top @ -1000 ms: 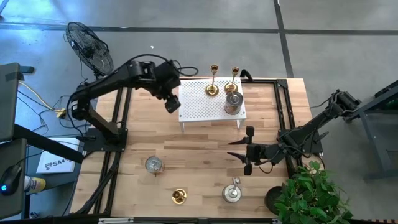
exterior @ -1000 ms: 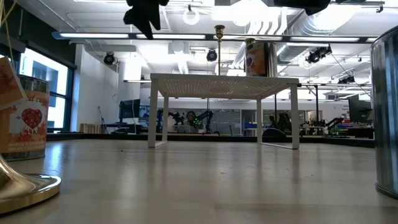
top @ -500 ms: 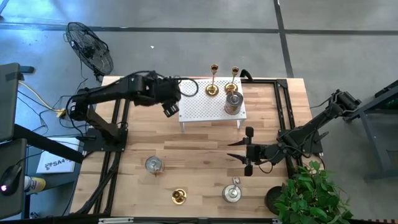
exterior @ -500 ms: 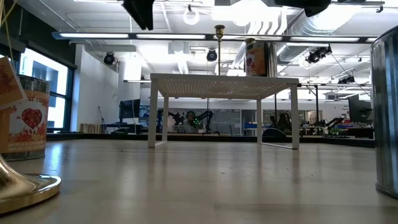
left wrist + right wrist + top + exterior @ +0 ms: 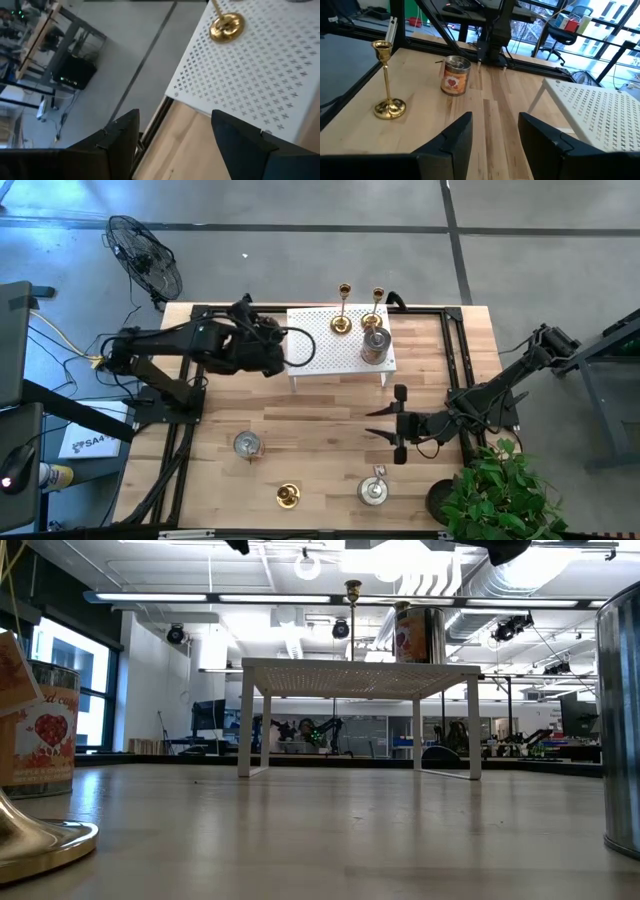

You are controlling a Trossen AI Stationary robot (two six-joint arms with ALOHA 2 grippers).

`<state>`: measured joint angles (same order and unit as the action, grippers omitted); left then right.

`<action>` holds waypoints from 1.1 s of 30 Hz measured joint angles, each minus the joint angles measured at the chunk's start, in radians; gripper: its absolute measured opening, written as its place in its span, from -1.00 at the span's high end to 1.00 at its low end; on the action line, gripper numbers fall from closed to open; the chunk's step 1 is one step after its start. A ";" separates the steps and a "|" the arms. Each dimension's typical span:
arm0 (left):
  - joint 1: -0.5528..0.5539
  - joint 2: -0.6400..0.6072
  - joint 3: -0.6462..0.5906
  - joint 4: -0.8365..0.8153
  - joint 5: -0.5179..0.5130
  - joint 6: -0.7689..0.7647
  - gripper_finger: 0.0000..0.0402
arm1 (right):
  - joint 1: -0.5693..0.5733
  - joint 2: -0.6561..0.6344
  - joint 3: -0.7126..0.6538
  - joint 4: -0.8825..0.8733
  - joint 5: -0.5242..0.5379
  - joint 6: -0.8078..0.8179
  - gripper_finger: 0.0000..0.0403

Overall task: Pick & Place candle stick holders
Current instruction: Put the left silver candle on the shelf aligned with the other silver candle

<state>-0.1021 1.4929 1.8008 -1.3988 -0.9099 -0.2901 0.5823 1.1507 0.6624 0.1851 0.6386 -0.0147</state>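
Two gold candlesticks (image 5: 344,310) (image 5: 375,306) and a silvery cup holder (image 5: 375,345) stand on the white perforated rack (image 5: 325,345). On the table near the front stand a cup holder with a red label (image 5: 247,445), a gold candlestick (image 5: 288,496) and another silvery cup holder (image 5: 373,490). My left gripper (image 5: 278,358) is open and empty, raised beside the rack's left edge; its wrist view shows the rack (image 5: 250,75) and one gold base (image 5: 227,26). My right gripper (image 5: 398,420) is open and empty right of the table's middle, pointing left.
A black frame (image 5: 455,340) runs along the table's far and right sides. A potted plant (image 5: 495,490) stands at the near right corner. Bare wood lies between the rack and the front row of holders. In the low view the rack (image 5: 360,670) stands on its legs.
My left gripper has risen beside the rack's left edge, leaving the top of the low view, and its arm has folded back and down toward the table's left. Its fingers stay open. The holders and my right arm have kept still.
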 joint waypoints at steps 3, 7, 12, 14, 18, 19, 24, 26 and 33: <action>-0.014 -0.008 0.000 -0.011 0.036 -0.014 -0.20 | 0.000 0.000 0.000 0.000 -0.002 0.012 0.24; -0.027 -0.021 0.001 -0.023 0.031 -0.068 -0.20 | 0.000 0.000 0.000 0.000 -0.002 0.015 0.24; -0.036 -0.024 0.000 -0.056 0.027 -0.091 -0.35 | 0.000 0.000 0.000 0.007 -0.002 0.015 0.24; -0.036 -0.024 0.000 -0.064 0.022 -0.112 -0.48 | 0.000 0.000 0.000 0.007 -0.003 0.015 0.24; -0.036 -0.024 0.000 -0.101 -0.005 -0.122 -0.79 | 0.000 0.000 0.000 0.008 -0.003 0.016 0.24; -0.036 -0.024 0.000 -0.109 0.000 -0.129 -0.87 | 0.000 0.000 0.000 0.008 -0.003 0.016 0.24; -0.036 -0.024 0.000 -0.128 0.014 -0.156 -0.94 | 0.000 0.000 0.000 0.008 -0.003 0.016 0.26; -0.036 -0.024 0.000 -0.136 0.026 -0.164 -0.93 | 0.000 0.000 0.000 0.008 -0.004 0.016 0.27; -0.036 -0.024 0.000 -0.173 0.536 -0.179 -0.93 | 0.000 0.000 0.000 0.008 -0.004 0.015 0.28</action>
<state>-0.1382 1.4689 1.8008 -1.5719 -0.3735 -0.4692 0.5823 1.1507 0.6624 0.1932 0.6346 0.0004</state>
